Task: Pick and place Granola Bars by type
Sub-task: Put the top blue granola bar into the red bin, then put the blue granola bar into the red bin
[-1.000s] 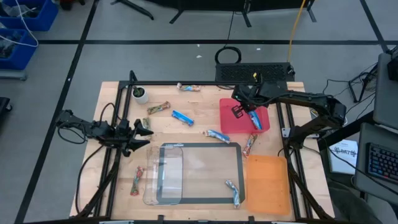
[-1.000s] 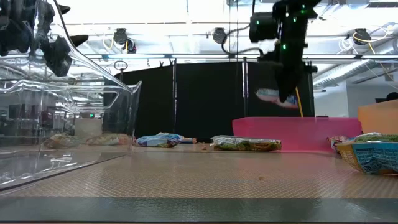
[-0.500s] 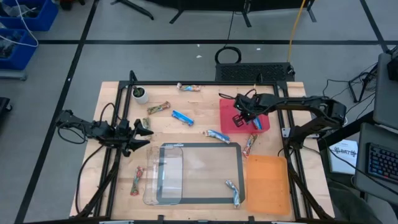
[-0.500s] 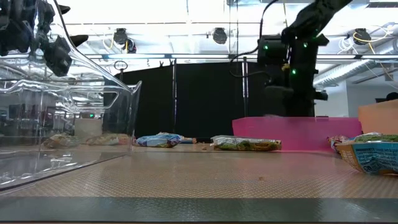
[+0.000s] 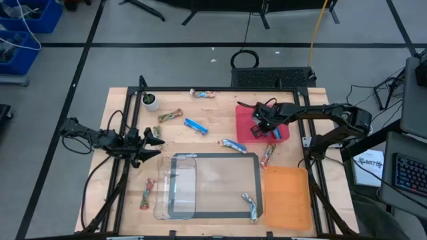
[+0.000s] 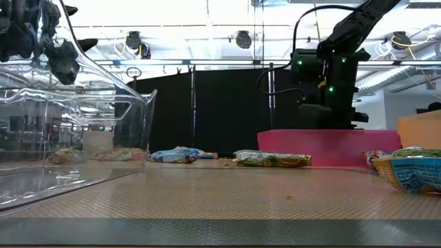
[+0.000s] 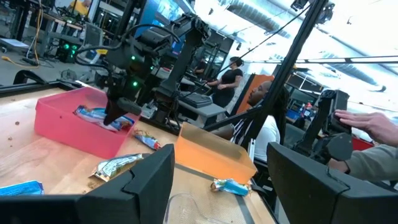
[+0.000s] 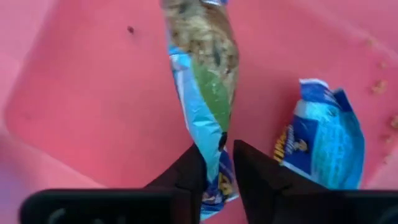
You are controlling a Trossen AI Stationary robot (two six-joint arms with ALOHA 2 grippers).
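I see two blue bars in the pink bin (image 5: 248, 127): one long bar (image 8: 205, 93) lies flat between my right tool's (image 8: 219, 167) tips, and a crumpled one (image 8: 320, 140) lies beside it. More bars (image 5: 196, 125) lie scattered flat on the table (image 5: 220, 107), blue, red and tan.

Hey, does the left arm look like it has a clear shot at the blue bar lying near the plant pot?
Probably yes. The left gripper waits open at the table's left side, and only bare wood lies between it and the blue bar. The clear container sits off that path, and the right gripper is over the pink bin.
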